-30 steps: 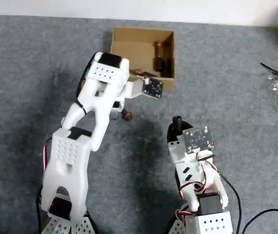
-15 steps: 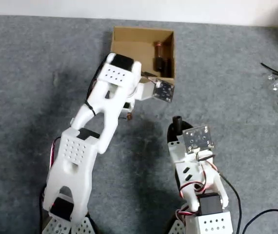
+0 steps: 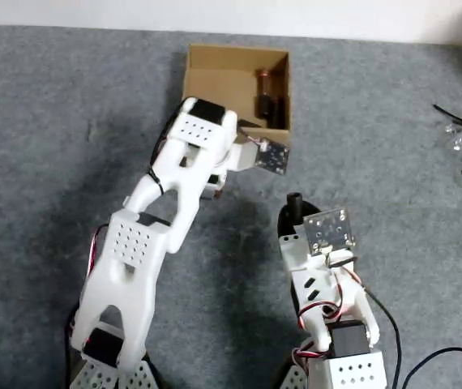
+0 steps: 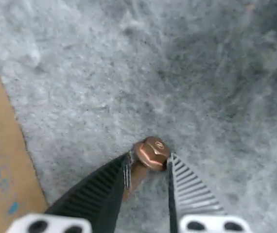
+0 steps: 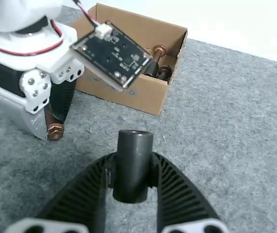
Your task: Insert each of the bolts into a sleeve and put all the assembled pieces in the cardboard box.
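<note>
Grey felt desk (image 3: 44, 121), pale wall strip along the far edge. Cardboard box (image 3: 219, 81) sat at the far middle, open side up. Assembled pieces (image 3: 265, 93) lay against one inner wall, dark sleeves with copper ends showing.

Left arm (image 3: 166, 211) stretched forward. Left claw (image 4: 148, 165) hung low over the felt, just beside the box's near wall, part open around a bolt (image 4: 151, 152). Copper hex head sat at the fingertips and the shank ran back between the fingers. Could not tell whether the head touched the felt.

Right claw (image 5: 132, 170) stood nearer the arm bases, apart from the box, gripping a sleeve (image 5: 134, 143). Sleeve was black, upright, open end up. Bolt and sleeve were near each other but not touching.
</note>
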`<state>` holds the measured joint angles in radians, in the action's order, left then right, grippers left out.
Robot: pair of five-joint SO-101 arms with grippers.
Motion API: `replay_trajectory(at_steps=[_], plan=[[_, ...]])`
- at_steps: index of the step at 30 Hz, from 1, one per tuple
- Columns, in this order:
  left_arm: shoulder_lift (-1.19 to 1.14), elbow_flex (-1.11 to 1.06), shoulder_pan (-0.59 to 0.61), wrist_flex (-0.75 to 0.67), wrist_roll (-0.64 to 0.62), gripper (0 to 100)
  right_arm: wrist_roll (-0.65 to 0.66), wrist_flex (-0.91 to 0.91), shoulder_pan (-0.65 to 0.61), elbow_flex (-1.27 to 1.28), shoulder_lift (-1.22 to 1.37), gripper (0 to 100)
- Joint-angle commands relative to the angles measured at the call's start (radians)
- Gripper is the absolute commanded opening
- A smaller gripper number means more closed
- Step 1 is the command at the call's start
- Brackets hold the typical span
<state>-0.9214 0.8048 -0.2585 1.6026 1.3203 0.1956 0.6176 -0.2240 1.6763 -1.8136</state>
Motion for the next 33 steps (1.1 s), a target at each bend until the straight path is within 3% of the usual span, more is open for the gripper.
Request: replay_trajectory(at_steps=[1,15,19,26,31,33], plan=[[-0.024,0.016,0.038,-0.012,0.117,13,0.015,-0.005,0.008,0.093,-0.025,0.5],[-0.082,0.016,0.081,-0.008,0.147,12,0.017,-0.005,0.008,0.093,-0.025,0.5],[-0.082,0.016,0.076,-0.006,0.146,0,0.017,-0.005,0.008,0.093,-0.025,0.5],[-0.074,0.016,0.07,-0.003,0.143,1,0.017,-0.005,0.008,0.093,-0.025,0.5],[0.001,0.073,0.033,0.147,0.141,1,0.017,-0.005,0.008,0.093,-0.025,0.5],[0.044,0.087,0.015,0.164,0.087,1,0.017,-0.005,0.008,0.093,-0.025,0.5]])
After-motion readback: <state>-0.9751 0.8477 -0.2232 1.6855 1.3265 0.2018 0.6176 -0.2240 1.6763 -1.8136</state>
